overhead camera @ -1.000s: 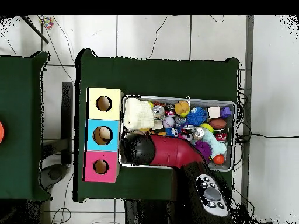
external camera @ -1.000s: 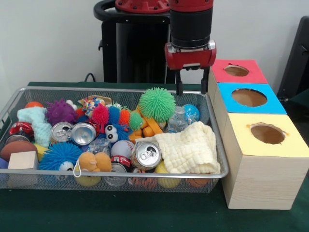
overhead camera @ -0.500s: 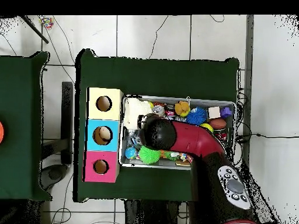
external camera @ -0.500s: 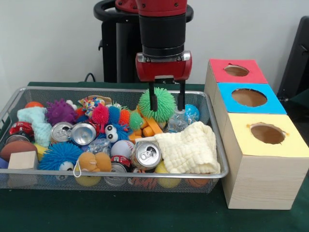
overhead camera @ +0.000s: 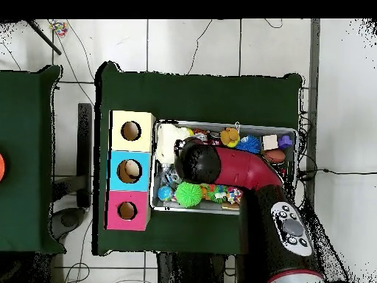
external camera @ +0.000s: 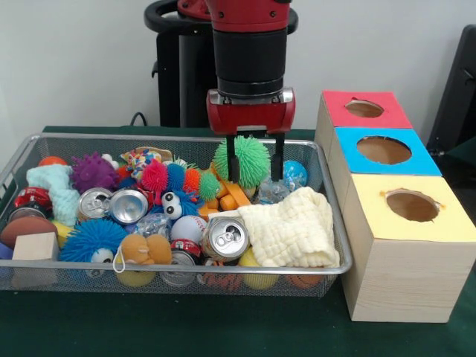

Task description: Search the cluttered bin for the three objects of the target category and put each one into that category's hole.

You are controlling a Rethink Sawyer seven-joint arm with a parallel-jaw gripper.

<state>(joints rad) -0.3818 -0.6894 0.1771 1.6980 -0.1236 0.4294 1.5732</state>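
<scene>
The wire mesh bin (external camera: 149, 271) is full of toys, cans and cloth. My gripper (external camera: 255, 178) is open and hangs low over the bin's far right part, in front of a green spiky ball (external camera: 242, 159). A small clear plastic bottle (external camera: 272, 190) lies just by the right fingertip (external camera: 278, 172), between the ball and a cream cloth (external camera: 290, 232). Another clear wrinkly bottle (external camera: 153, 223) lies near the middle, partly buried. The red-topped hole (external camera: 364, 108) is in the farthest box on the right. In the overhead view my arm (overhead camera: 221, 173) covers the gripper; the red hole (overhead camera: 127, 211) shows there.
Blue-topped (external camera: 384, 149) and yellow-topped (external camera: 412, 205) holes sit nearer the camera than the red one. Silver cans (external camera: 225, 238) (external camera: 128, 205), a blue globe ball (external camera: 295, 173), a blue spiky ball (external camera: 91, 239) and a wooden block (external camera: 35, 247) crowd the bin.
My gripper moved from beside the red box to the left, over the bin, and is now in front of the green spiky ball beside the clear bottle. It stays open.
</scene>
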